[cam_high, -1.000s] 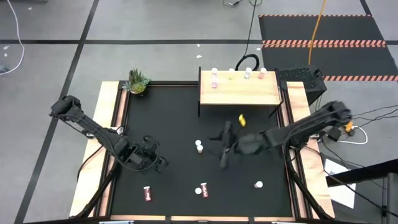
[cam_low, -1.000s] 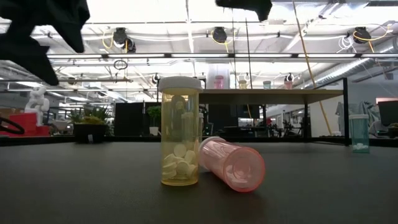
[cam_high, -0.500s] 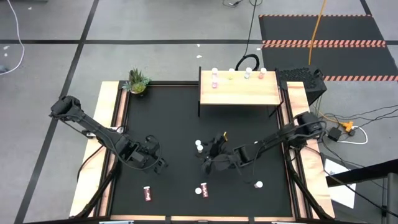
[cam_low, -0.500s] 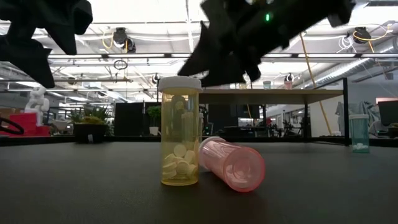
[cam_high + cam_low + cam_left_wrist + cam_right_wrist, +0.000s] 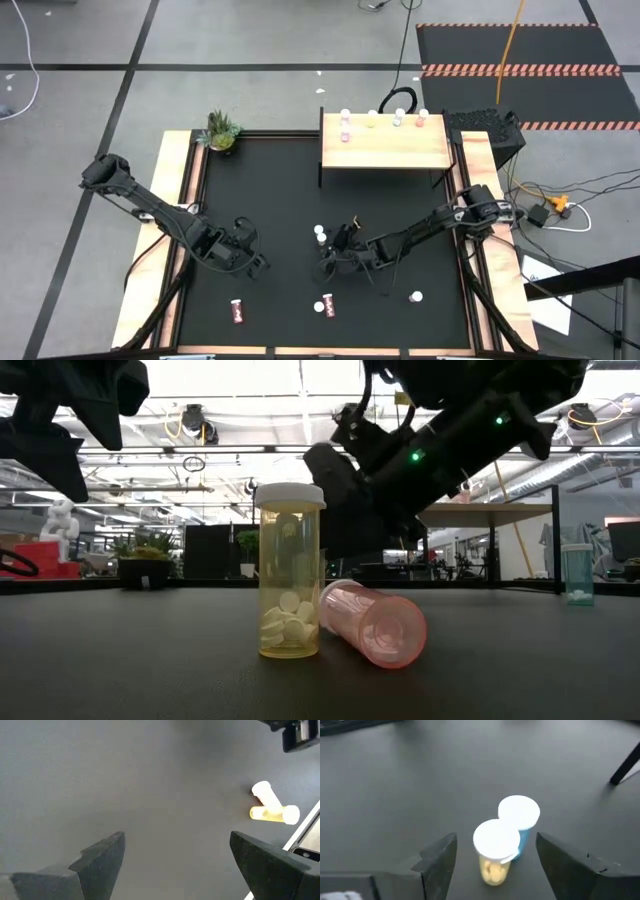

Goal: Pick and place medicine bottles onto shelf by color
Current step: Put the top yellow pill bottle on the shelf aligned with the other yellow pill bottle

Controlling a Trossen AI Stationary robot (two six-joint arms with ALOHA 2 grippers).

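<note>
Right wrist view shows the right gripper [image 5: 490, 857] with its fingers spread wide and nothing between them, poised above two upright bottles that stand touching each other: a yellow bottle [image 5: 495, 851] nearer the camera and a blue bottle [image 5: 520, 820] directly behind it. Both have their long axes vertical, white caps up, so the caps face the gripper. The yellow bottle sits roughly midway between the two fingers, slightly ahead of the tips; in my judgement the coming move turns on lowering onto it without catching its blue neighbour. Taking the shelf [image 5: 385, 150] as landmark, in the high view this pair [image 5: 320, 235] stands on the black table [image 5: 270, 200] well short of the shelf's front edge, toward its left corner, and the right gripper [image 5: 340, 252] is beside it, far nearer than the left. Four bottles already stand along the shelf's back edge. The left gripper [image 5: 240, 255] waits well apart from the shelf, also wide open and empty. Low view shows another yellow bottle [image 5: 290, 575] upright with a pink bottle [image 5: 375, 622] lying beside it, closed base toward the camera.
</note>
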